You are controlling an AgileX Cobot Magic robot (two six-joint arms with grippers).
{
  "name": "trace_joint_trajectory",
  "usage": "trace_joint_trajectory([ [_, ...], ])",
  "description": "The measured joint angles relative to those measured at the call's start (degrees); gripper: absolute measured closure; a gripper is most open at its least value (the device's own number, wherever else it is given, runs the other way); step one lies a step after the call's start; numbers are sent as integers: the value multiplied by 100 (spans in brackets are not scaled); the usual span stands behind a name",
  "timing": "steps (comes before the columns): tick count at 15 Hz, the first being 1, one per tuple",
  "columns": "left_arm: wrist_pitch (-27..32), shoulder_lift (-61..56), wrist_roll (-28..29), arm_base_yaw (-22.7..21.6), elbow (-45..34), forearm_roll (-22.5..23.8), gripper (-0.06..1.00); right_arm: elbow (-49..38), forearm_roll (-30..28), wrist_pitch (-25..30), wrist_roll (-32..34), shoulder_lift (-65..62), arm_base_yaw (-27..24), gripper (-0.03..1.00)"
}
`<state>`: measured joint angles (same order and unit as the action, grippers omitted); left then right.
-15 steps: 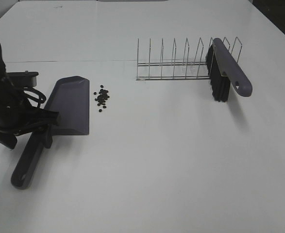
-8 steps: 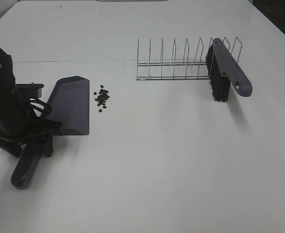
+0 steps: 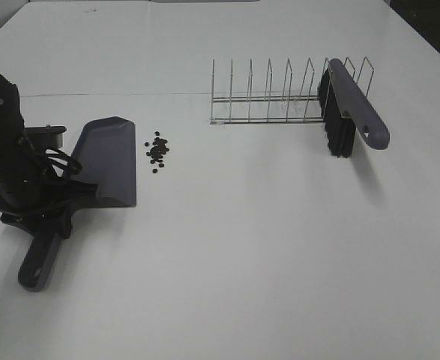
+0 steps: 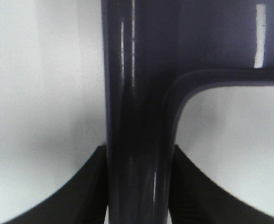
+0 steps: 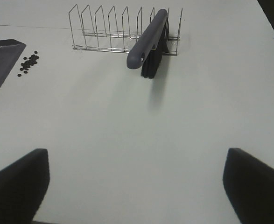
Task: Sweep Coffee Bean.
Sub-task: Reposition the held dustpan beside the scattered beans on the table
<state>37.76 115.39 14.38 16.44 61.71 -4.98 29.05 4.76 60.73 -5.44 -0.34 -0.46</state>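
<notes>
Exterior high: left gripper [image 3: 55, 215] clenched on grey dustpan [image 3: 109, 159] handle; coffee beans [image 3: 157, 152] just beyond pan's lip, pan between them. Right gripper [image 5: 136, 153] released.

No legible writing anywhere (left wrist close-up seems blurred).

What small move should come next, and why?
Probably the open right gripper should reach for the brush: it leans on the rack, untouched, while the left gripper holds the dustpan by its handle and the beans lie beside its lip.
</notes>
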Motion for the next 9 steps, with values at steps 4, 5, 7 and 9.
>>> trace_joint_trajectory([
  [4, -29, -630, 40, 0, -11, 11, 62, 0, 0, 0, 0, 0, 0, 10],
  [5, -34, -716, 40, 0, -11, 11, 62, 0, 0, 0, 0, 0, 0, 10],
  [7, -34, -768, 40, 0, -11, 29, 62, 0, 0, 0, 0, 0, 0, 10],
  [9, -34, -791, 40, 0, -11, 46, 62, 0, 0, 0, 0, 11, 0, 10],
])
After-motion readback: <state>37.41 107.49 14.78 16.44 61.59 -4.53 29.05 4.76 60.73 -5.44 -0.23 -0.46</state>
